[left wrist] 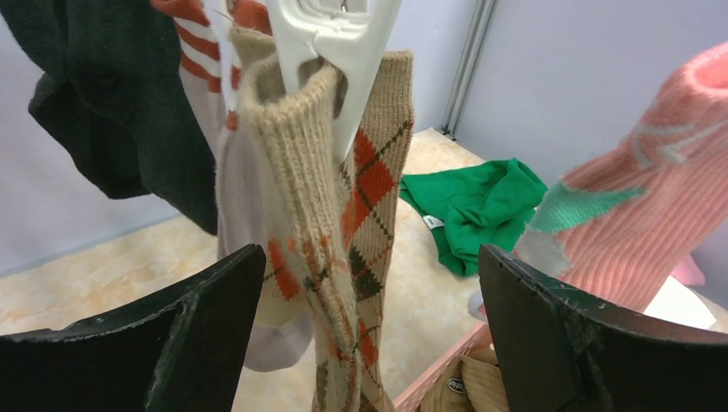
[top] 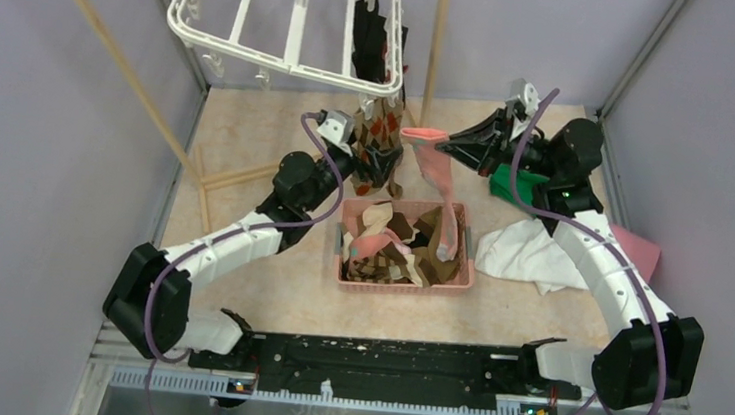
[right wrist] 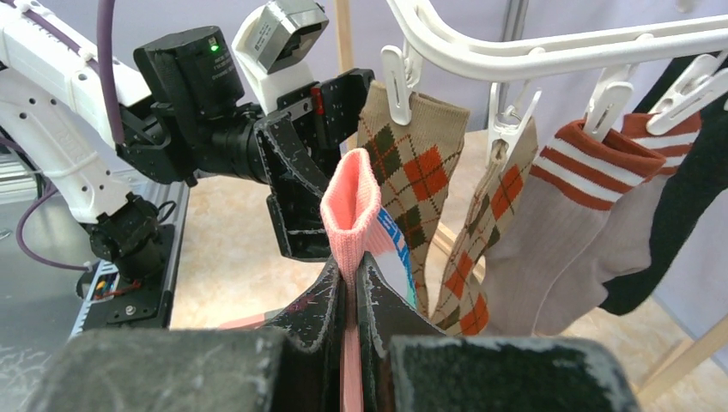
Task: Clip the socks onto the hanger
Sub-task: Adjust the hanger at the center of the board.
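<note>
The white grid hanger (top: 290,20) hangs from the rod at the back, with several socks clipped along its right side. Two argyle socks (right wrist: 412,163) hang from white clips (left wrist: 343,51), beside a striped-cuff sock (right wrist: 584,223) and a black sock (left wrist: 120,103). My left gripper (left wrist: 369,283) stands open just in front of the nearer argyle sock (left wrist: 343,232), touching nothing. My right gripper (right wrist: 350,270) is shut on the cuff of a pink sock (right wrist: 352,206) with teal pattern, which dangles (top: 437,173) above the basket.
A pink basket (top: 457,281) in the middle of the table holds more socks. A green cloth (top: 511,185), a white cloth (top: 530,257) and a pink cloth (top: 641,252) lie at the right. The wooden rack (top: 107,39) stands at the back left.
</note>
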`<state>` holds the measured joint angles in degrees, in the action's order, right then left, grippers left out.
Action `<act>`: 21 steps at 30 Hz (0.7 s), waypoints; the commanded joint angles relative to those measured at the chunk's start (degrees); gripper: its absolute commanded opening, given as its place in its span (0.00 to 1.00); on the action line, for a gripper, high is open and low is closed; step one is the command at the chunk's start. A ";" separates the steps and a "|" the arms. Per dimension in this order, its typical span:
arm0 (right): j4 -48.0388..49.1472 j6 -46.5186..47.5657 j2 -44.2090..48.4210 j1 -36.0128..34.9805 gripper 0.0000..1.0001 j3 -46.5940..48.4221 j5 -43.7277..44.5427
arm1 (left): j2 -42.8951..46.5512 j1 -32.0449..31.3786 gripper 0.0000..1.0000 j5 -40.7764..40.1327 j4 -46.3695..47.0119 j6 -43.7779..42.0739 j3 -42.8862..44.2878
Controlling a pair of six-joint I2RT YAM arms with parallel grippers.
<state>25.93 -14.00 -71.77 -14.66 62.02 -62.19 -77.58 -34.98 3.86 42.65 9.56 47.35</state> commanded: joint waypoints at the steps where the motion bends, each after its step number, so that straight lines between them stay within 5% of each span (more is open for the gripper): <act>1: 0.61 1.69 -0.29 -1.84 0.00 3.71 -1.56 | 5.57 -0.22 0.99 -0.13 -2.79 -2.50 -1.58; 8: -0.96 3.62 -0.62 -4.50 0.00 5.27 -2.50 | 13.32 -0.25 0.99 3.24 -8.90 -4.64 -4.28; 21: -4.48 8.65 -0.36 -9.42 0.00 7.30 -2.67 | 28.71 -0.07 0.99 -2.50 -19.46 -7.33 -11.66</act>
<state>22.06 -8.05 -72.25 -22.13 65.12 -64.82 -52.58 -34.98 3.99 26.63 4.21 37.17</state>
